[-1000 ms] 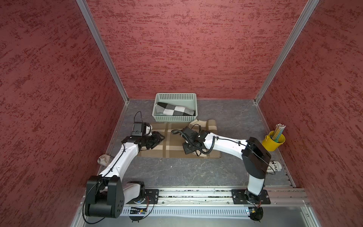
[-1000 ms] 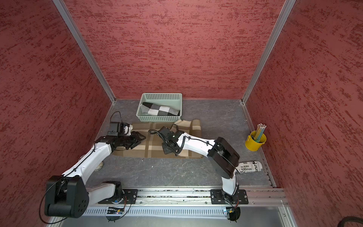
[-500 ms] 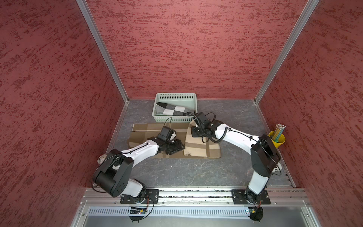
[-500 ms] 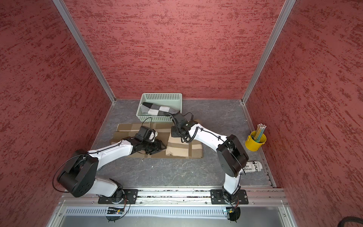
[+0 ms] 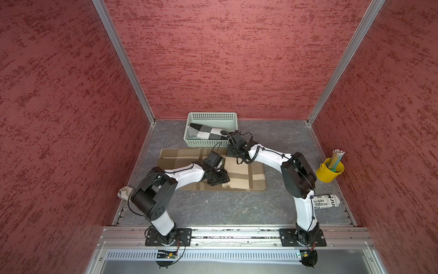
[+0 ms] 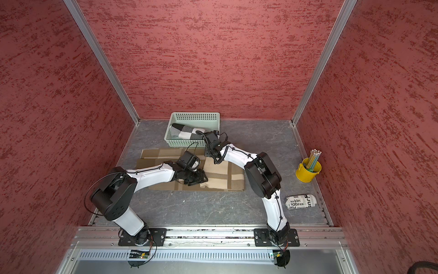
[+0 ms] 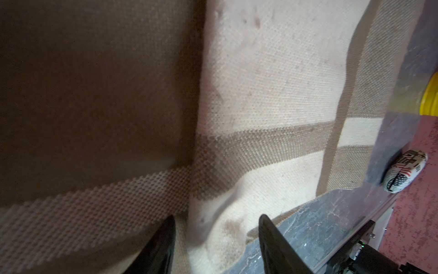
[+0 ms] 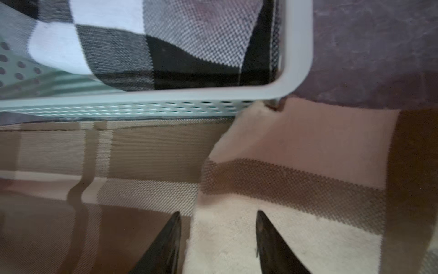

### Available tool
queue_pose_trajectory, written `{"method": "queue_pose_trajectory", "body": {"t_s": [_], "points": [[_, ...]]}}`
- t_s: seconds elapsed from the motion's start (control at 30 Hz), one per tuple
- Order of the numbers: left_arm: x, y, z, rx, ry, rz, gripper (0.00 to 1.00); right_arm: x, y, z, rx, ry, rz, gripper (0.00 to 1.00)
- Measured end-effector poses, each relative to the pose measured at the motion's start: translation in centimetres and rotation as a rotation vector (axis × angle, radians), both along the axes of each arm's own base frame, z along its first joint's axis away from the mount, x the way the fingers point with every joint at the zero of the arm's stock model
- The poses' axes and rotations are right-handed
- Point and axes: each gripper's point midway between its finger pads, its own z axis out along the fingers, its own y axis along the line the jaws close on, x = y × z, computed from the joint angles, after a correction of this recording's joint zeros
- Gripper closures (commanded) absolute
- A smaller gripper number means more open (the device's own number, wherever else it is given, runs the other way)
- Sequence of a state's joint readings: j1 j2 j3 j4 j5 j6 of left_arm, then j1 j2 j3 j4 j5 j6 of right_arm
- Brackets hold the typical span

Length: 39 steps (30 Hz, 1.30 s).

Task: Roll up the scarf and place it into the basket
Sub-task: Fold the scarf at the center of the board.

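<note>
Wrist views only: L gripper & R gripper jaws apart astride scarf fold edge.

Both top views are bright, sharp and evenly lit from overhead, with only faint shadows on the floor. Beside the left claw the scarf is dim, and the yellow bucket far beyond it smears at the edge. Ahead of the right claw the basket rim is blurred.

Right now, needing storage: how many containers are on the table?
2: a pale mint-green perforated plastic basket at the back; a small yellow bucket on the right. None seems hidden.
</note>
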State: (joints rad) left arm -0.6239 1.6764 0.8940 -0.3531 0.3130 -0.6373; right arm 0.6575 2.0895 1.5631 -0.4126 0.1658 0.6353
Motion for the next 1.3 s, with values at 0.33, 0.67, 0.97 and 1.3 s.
{"method": "queue_pose_trajectory", "body": {"t_s": [0.33, 0.67, 0.97, 1.3], "points": [[-0.9, -0.6, -0.4, 0.024, 0.022, -0.041, 0.89, 2.9, 0.3, -1.0, -0.005, -0.091, -0.068, 0.38], [-1.0, -1.4, 0.3, 0.015, 0.012, -0.066, 1.0, 5.2, 0.2, -1.4, -0.014, -0.145, -0.132, 0.65], [-1.9, -3.3, 1.5, -0.01, 0.002, -0.136, 1.0, 4.4, -4.9, -4.4, -0.048, -0.111, -0.224, 1.0], [-4.9, -10.3, 7.2, -0.118, -0.067, -0.354, 1.0, 1.0, -10.8, 4.0, -0.021, -0.221, -0.242, 1.0]]}}
